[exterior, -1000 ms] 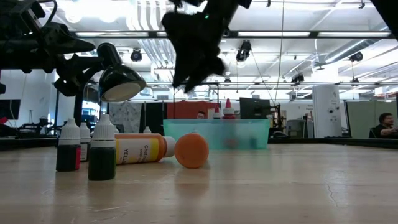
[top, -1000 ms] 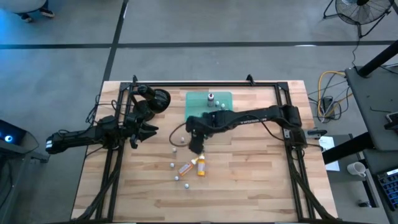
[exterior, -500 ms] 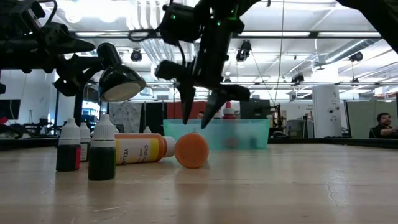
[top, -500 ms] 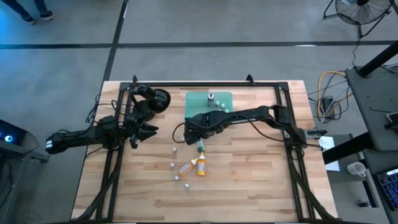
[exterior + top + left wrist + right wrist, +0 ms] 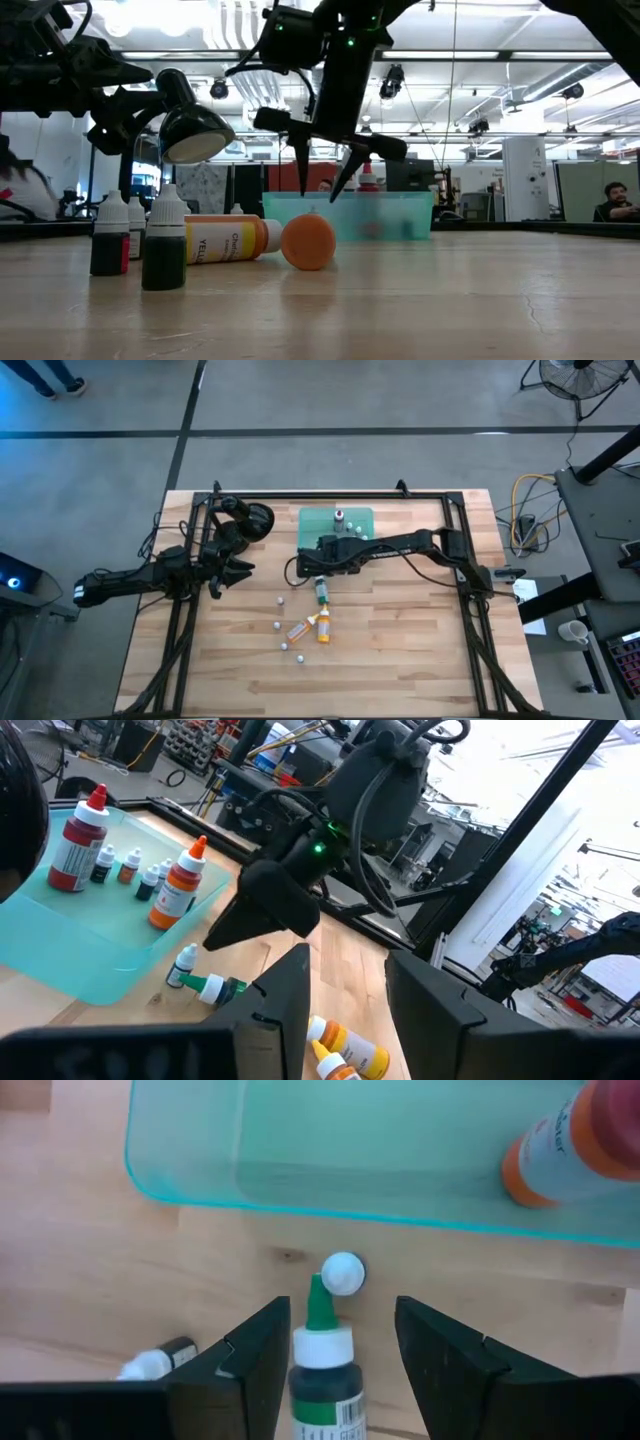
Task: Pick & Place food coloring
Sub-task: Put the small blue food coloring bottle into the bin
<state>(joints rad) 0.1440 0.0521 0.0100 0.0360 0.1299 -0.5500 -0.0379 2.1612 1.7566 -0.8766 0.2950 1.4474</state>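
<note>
A green food coloring bottle [image 5: 322, 593] lies on its side on the wood, its tip toward the tray [image 5: 355, 518]. My right gripper [image 5: 318, 572] hangs open just above it, fingers pointing down. In the right wrist view the bottle [image 5: 325, 1370] shows between my fingers without touching them, and a small white-capped bottle [image 5: 342, 1272] stands just past its tip. Two orange-yellow bottles [image 5: 310, 629] lie nearer the table's near edge. Small white-capped bottles [image 5: 281, 600] stand around them. My left gripper [image 5: 237, 570] waits open at the table's left.
The translucent green tray [image 5: 380, 1175] lies just beyond the green bottle and holds a red-capped bottle [image 5: 80, 840], an orange one [image 5: 178, 885] and smaller ones. A black desk lamp [image 5: 252, 520] stands at the far left. Bare wood lies to the right and near side.
My right gripper has moved from near the orange-yellow bottles toward the far edge and the tray, and the green bottle lying on the wood has come into view. Its open fingers now point down. The bottles have kept their places.
</note>
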